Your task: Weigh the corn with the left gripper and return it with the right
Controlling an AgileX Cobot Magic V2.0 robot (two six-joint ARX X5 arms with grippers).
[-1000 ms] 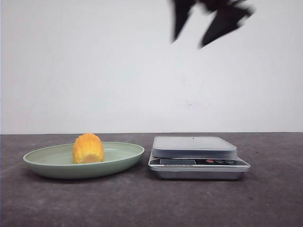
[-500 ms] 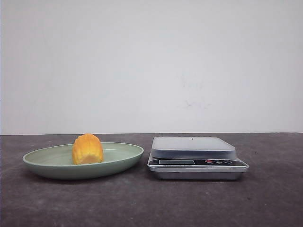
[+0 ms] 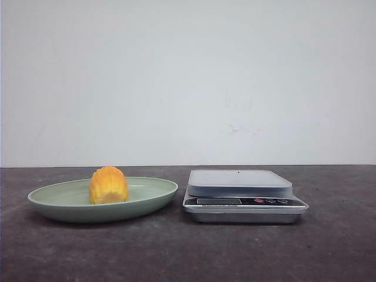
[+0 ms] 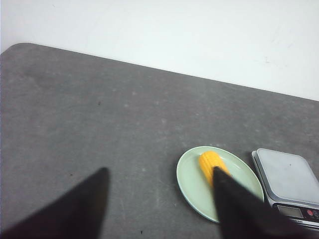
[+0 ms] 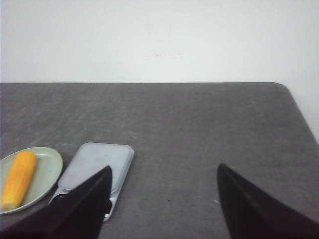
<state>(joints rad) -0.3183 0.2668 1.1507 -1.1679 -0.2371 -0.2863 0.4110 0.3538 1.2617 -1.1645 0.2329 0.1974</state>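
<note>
Front view, corn (image 3: 108, 185) lying in green plate (image 3: 59, 202) on dark desk (image 3: 188, 252), scale (image 3: 241, 183) just right of it, left end effector (image 4: 159, 199) and right end effector (image 5: 162, 199) both spread open, empty, held high.

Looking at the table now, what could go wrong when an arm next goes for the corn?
The corn is a rounded cob lying loose in a shallow green plate, so it may roll or slip when pinched. The scale stands close beside the plate, so a gripper coming down for the corn could bump it.
</note>
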